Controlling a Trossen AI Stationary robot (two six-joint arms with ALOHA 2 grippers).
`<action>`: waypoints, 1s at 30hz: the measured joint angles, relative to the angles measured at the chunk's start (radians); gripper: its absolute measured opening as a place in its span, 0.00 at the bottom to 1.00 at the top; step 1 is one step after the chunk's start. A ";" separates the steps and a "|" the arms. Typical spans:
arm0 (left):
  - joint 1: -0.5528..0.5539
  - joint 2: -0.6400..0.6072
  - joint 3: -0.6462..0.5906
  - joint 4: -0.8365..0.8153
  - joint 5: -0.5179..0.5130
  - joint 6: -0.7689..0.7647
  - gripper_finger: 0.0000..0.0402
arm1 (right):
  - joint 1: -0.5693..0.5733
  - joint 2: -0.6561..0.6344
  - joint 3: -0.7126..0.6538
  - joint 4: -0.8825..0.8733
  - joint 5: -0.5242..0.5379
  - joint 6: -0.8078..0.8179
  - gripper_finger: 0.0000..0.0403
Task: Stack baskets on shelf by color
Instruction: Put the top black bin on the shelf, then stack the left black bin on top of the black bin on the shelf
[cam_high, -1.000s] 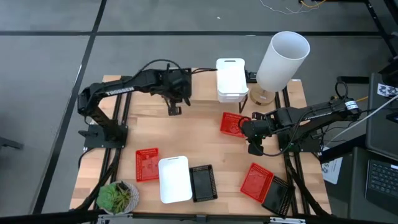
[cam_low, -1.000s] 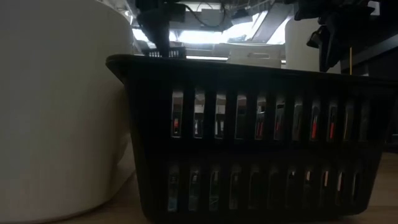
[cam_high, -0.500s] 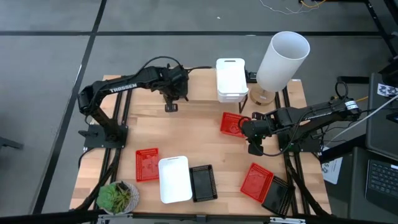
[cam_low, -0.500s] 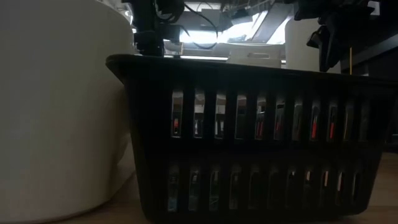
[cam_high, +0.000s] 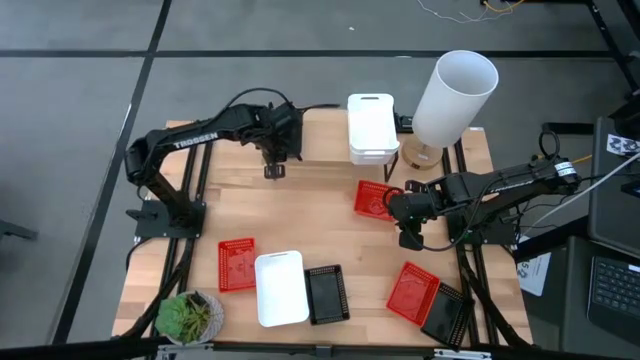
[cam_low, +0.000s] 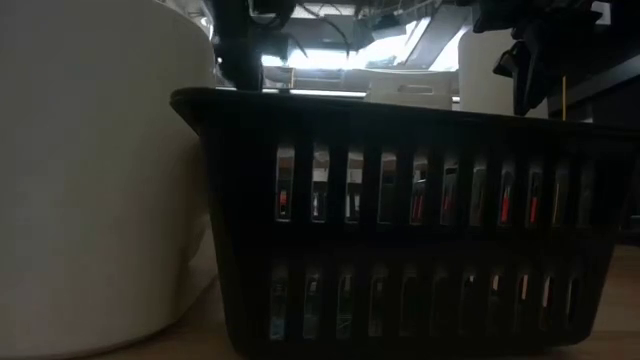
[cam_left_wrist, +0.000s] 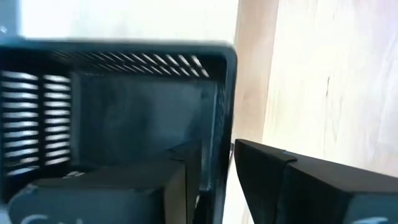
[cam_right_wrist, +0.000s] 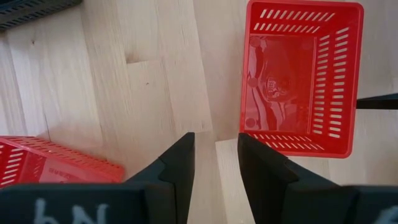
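Note:
My left gripper is over the table's far left part, beside the shelf, and is opening at a black mesh basket. In the high view the arm hides most of that basket. A stack of white baskets stands on the shelf. My right gripper is open above the bare wood, just right of a red basket that rests on its base. That red basket lies ahead of the open fingers in the right wrist view. My left gripper is opening at one side wall of the black basket, near a corner. The wall is between the opening fingers, with one finger inside the basket and the other finger outside. The fingers come from above, pointing down. Its underside does not show.
Near the front edge lie a red basket, a white one, a black one, another red one and a black one. A potted plant stands at the near left corner and a tall white cylinder at the far right.
My left gripper has carried the black basket a short way toward the table's far edge and slightly left, and is now opening. The right arm has kept still.

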 joint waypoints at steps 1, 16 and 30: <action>-0.004 -0.002 0.022 -0.009 -0.002 0.000 0.22 | 0.000 0.000 0.000 0.000 0.000 0.000 0.30; -0.275 0.002 0.223 -0.142 0.392 -0.489 0.21 | 0.000 0.000 0.000 0.000 0.000 -0.003 0.30; -0.771 0.024 0.114 -0.085 0.226 -0.815 0.21 | 0.000 0.000 0.000 0.000 0.000 -0.005 0.30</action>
